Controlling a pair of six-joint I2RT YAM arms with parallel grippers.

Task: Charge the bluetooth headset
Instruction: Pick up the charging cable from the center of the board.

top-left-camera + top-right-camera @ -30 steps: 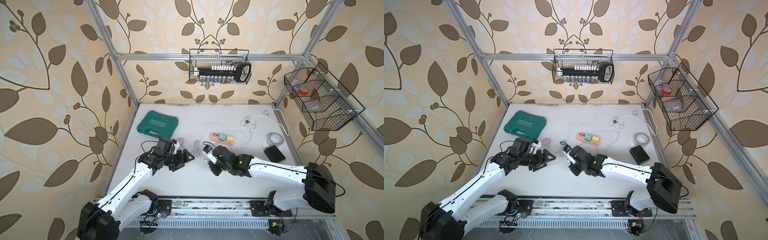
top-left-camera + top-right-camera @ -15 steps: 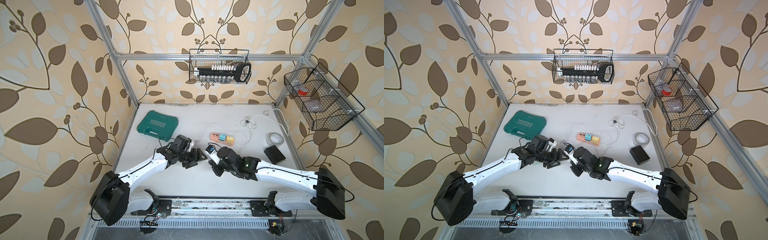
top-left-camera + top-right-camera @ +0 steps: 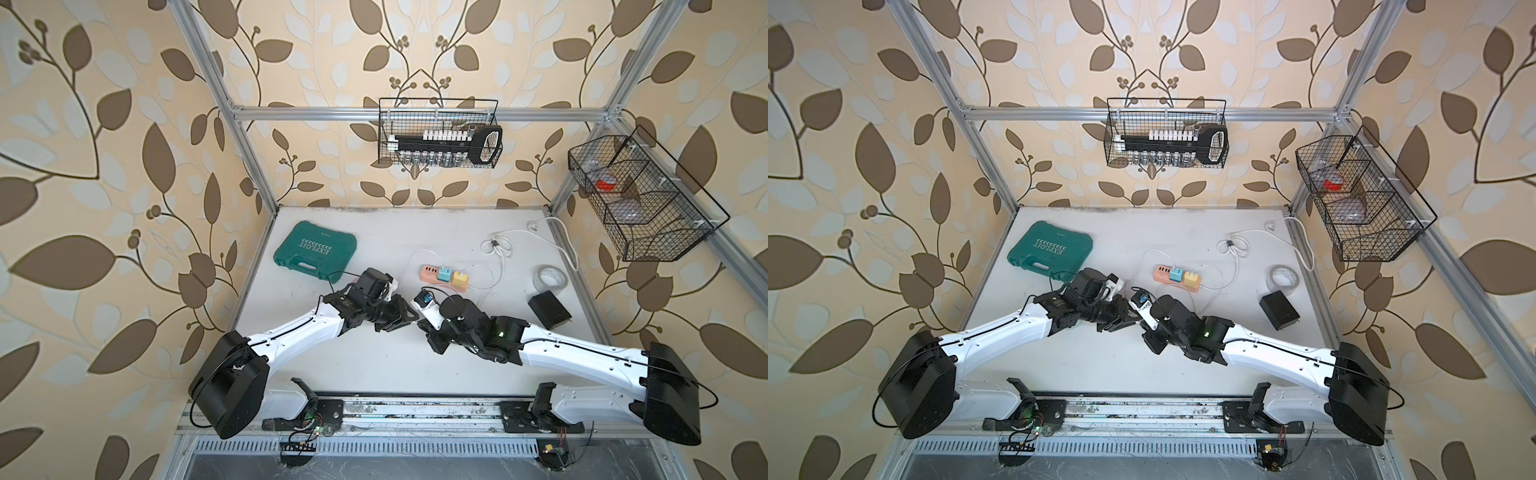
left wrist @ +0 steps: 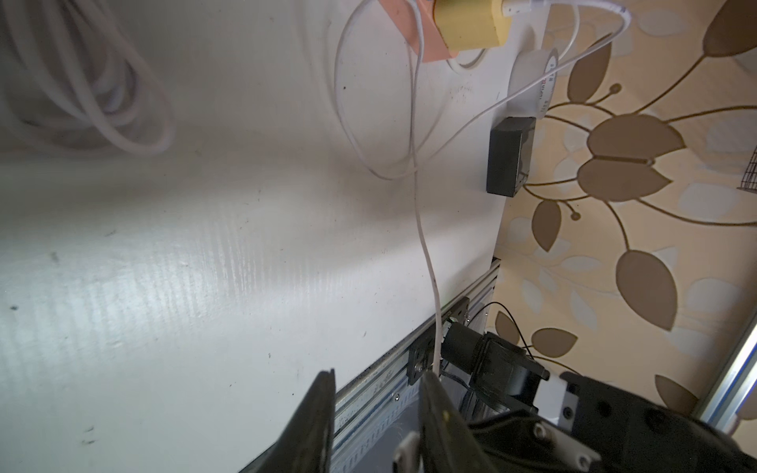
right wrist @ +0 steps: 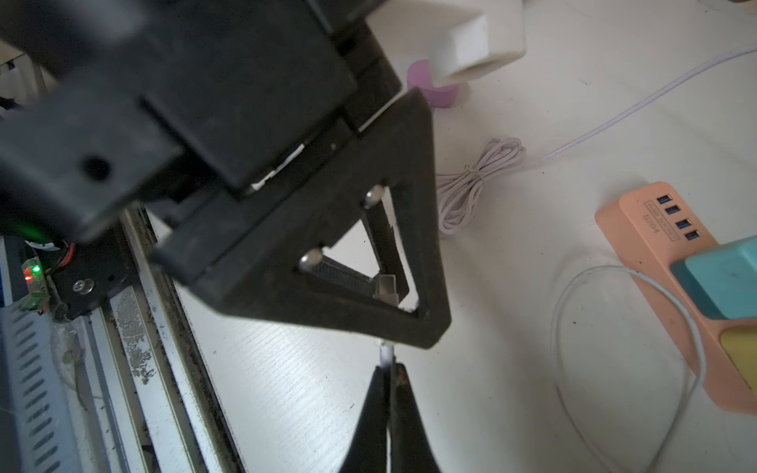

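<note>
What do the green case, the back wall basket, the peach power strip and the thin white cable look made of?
The green case: moulded hard plastic, matt; rounded ridged edges, printed lettering.
The back basket: likely black-coated metal wire; thin open grid.
The power strip: smooth plastic, satin peach shell with moulded ports.
The white cable: flexible, probably rubbery plastic sheath; it curves in loose loops.

Desk (image 3: 395, 232) x1. Arms x2: left arm (image 3: 299, 332), right arm (image 3: 582, 353). Green tool case (image 3: 315, 252) x1. Pink power strip (image 3: 430, 272) x1. Plug adapters x2: blue adapter (image 3: 445, 275), yellow adapter (image 3: 460, 280). Thin white cable (image 4: 427, 254) x2, 2nd (image 4: 458, 133). Tied cable bundle (image 5: 475, 180) x1. Tape roll (image 3: 549, 278) x1. Black box (image 3: 549, 310) x1. Wire baskets x2: back basket (image 3: 436, 100), side basket (image 3: 665, 245).
</note>
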